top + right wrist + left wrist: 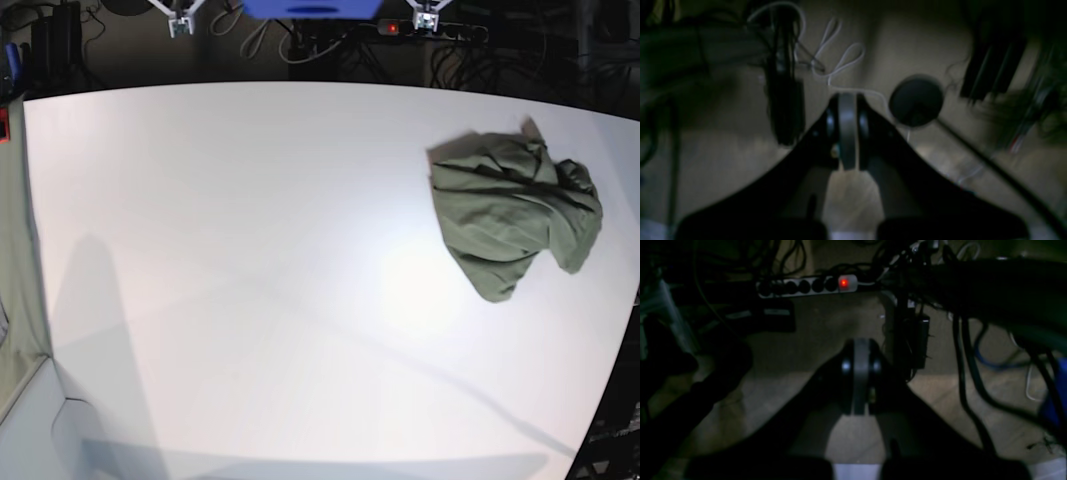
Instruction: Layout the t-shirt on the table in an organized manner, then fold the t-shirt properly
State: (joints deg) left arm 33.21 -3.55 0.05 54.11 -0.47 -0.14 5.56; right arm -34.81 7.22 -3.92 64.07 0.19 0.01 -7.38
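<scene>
The olive-green t-shirt lies crumpled in a heap on the right side of the white table, close to its far right edge. Both arms hang back beyond the table's far edge. My left gripper sits at the top right of the base view and my right gripper at the top left. In the left wrist view the left gripper is shut with nothing in it, over the dark floor. The right gripper is likewise shut and holds nothing. Neither wrist view shows the t-shirt.
A green cloth strip runs along the table's left edge. Behind the table are a blue box, a power strip with a lit red switch, cables and a round black foot on the floor.
</scene>
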